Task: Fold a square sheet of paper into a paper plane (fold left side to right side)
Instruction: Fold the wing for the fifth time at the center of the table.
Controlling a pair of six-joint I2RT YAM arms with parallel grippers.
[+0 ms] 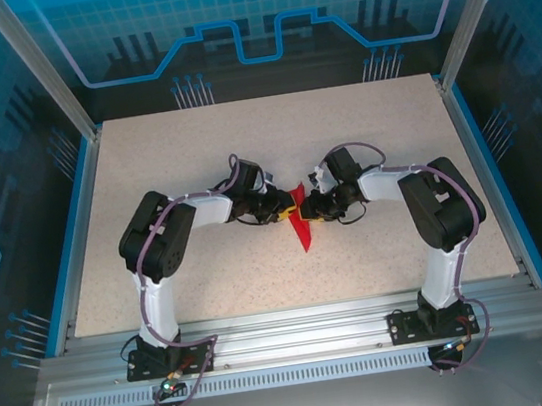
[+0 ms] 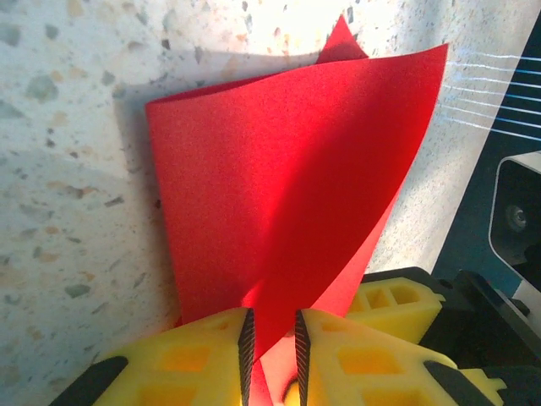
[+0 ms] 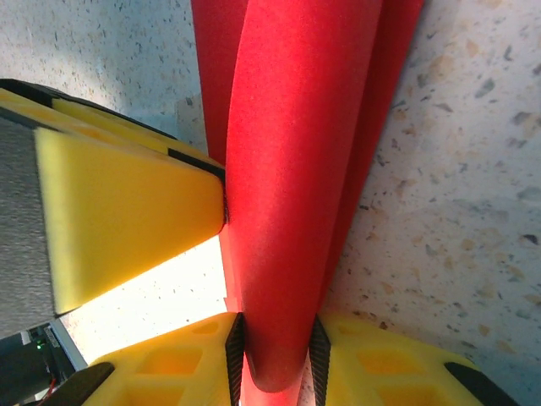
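The square sheet of paper [image 1: 301, 221] sits at the centre of the tabletop [image 1: 195, 163], between the two arms. In the top external view it appears as a narrow red strip standing on edge, with a pointed tip directed toward the near side of the tabletop. The left end effector [image 1: 280, 212] reaches the sheet from the left and the right end effector [image 1: 315, 209] from the right. Both meet it along its upper half, close to each other. In the left wrist view, the left end effector [image 2: 272, 342] is open around the sheet: the red paper passes between its two black pads [image 2: 246, 342] and rises from them as a loosely doubled, curved surface that is not pressed flat. One corner of the rear layer shows above the front layer's top edge. The yellow fingers [image 2: 397, 300] of the right end effector are just beside the sheet on the right side of this view. In the right wrist view, the right end effector [image 3: 272, 351] is pinching the sheet. The paper forms a rounded, tube-like bend that fills the gap between the pads, with further layers behind it lying against the speckled tabletop. A yellow finger of the left end effector [image 3: 127, 220] touches the left flank of this bend.
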